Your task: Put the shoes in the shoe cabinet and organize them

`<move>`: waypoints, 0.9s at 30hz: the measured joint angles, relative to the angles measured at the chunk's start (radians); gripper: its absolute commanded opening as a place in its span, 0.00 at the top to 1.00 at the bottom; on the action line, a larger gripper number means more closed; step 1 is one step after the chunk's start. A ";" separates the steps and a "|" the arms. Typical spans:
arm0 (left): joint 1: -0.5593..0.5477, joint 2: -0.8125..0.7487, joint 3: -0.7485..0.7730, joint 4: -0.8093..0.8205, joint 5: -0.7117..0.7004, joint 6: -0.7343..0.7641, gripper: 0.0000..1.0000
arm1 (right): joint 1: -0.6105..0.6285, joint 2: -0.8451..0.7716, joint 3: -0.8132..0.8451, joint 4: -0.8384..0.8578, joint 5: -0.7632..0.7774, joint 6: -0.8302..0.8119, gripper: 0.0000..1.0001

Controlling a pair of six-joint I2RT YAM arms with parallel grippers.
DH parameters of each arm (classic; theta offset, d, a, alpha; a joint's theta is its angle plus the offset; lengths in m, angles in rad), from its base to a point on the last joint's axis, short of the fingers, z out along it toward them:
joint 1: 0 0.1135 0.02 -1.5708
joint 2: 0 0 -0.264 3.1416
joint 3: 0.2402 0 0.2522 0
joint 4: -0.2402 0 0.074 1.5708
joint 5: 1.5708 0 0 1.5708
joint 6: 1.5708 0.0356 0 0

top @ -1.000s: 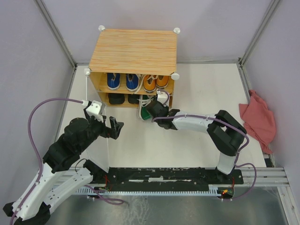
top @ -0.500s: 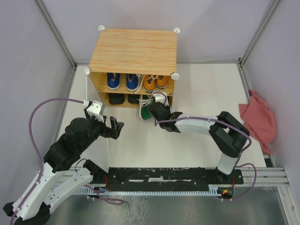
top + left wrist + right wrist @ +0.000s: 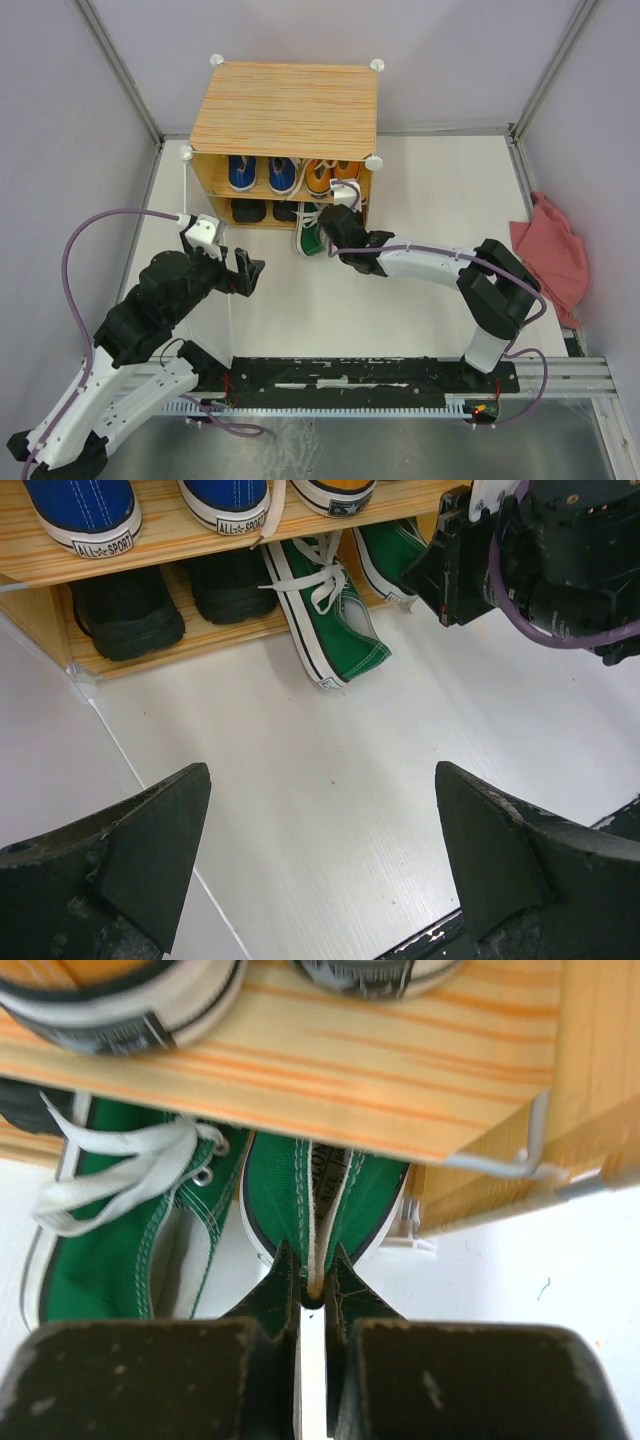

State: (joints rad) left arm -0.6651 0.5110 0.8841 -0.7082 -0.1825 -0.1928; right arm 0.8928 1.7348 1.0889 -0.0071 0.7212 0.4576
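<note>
The right gripper (image 3: 312,1295) pinches the heel of one green sneaker (image 3: 325,1195), which sits partway into the right end of the shoe cabinet (image 3: 285,105)'s lower compartment. The next move is probably to push it fully in. The left gripper (image 3: 320,845) hangs wide open and empty in front of the cabinet.

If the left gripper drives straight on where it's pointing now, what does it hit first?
Probably the bare table, short of the green sneaker sticking out of the shoe cabinet. The open left gripper angles downward, though depth is unclear.
</note>
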 measured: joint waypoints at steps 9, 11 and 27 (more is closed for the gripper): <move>0.000 0.001 -0.001 0.003 0.000 0.000 0.01 | -0.034 0.092 0.054 0.067 -0.001 -0.052 0.98; 0.000 0.002 -0.002 0.005 0.000 0.000 0.01 | -0.043 0.112 0.055 0.086 -0.002 -0.069 0.98; 0.000 0.010 -0.024 0.014 0.001 0.012 0.01 | -0.078 0.175 0.087 0.093 -0.023 -0.113 0.88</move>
State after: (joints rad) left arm -0.6651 0.5209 0.8604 -0.6937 -0.1814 -0.1810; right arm 0.8150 1.9102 1.1763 0.0856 0.6983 0.3450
